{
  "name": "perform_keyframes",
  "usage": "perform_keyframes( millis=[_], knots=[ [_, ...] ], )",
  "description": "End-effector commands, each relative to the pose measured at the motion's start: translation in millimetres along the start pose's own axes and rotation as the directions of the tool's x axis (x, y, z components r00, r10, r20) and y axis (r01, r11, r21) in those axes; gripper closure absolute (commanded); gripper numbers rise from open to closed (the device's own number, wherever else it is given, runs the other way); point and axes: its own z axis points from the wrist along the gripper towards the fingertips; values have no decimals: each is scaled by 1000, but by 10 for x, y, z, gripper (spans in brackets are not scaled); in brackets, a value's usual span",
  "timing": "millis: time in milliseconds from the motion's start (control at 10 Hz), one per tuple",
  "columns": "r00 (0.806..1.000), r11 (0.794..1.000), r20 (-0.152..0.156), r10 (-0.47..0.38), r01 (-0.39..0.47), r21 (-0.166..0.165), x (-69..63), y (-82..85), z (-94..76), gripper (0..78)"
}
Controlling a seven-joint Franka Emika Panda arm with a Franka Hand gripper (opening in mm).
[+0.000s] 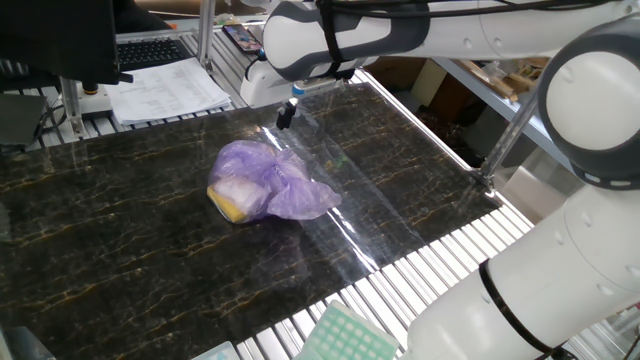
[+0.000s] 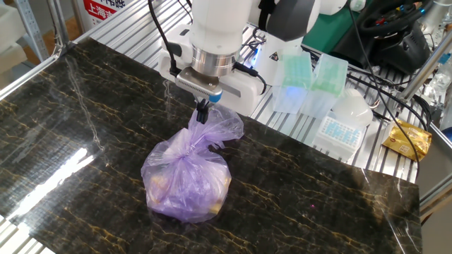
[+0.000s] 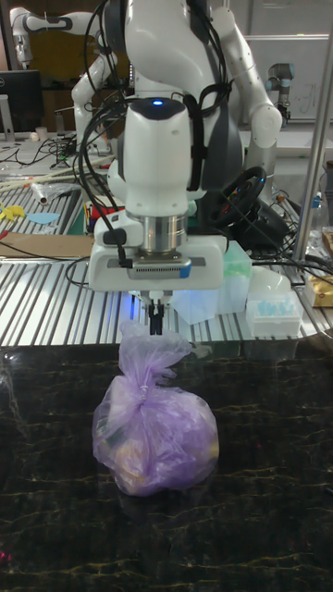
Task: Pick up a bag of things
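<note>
The bag of things point(image 1: 262, 183) is a wrinkly light-purple plastic bag lying on the dark marble tabletop point(image 1: 120, 230). A yellow block and whitish contents show through its left side. The bag point(image 2: 187, 176) has a knotted neck and a loose flap pointing up toward the arm. It also appears in the tall fixed view as a bag point(image 3: 155, 430). My gripper point(image 2: 202, 113) hangs just over that flap, with its dark fingers pressed together. One fixed view shows a gap between the gripper point(image 1: 286, 115) and the bag. The gripper point(image 3: 155, 322) points straight down.
Metal rails point(image 2: 127, 53) edge the tabletop. Green and white pipette-tip boxes point(image 2: 311, 77) and a gold packet point(image 2: 406, 137) lie behind the arm. Papers and a keyboard point(image 1: 165, 85) sit beyond the far edge. A green rack point(image 1: 345, 335) is at the near edge.
</note>
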Motion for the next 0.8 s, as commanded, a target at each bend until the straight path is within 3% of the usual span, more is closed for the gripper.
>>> perform_keyframes(
  millis=[100, 300, 600, 800],
  knots=[
    [1000, 1000, 3, 1, -1, 1, -8, 5, 31, 776],
    [1000, 1000, 15, 3, -3, 6, -3, 16, 155, 776],
    [1000, 1000, 14, 3, -3, 8, -9, 5, 209, 776],
    [1000, 1000, 18, -2, 2, 4, -62, -89, 378, 776]
  ],
)
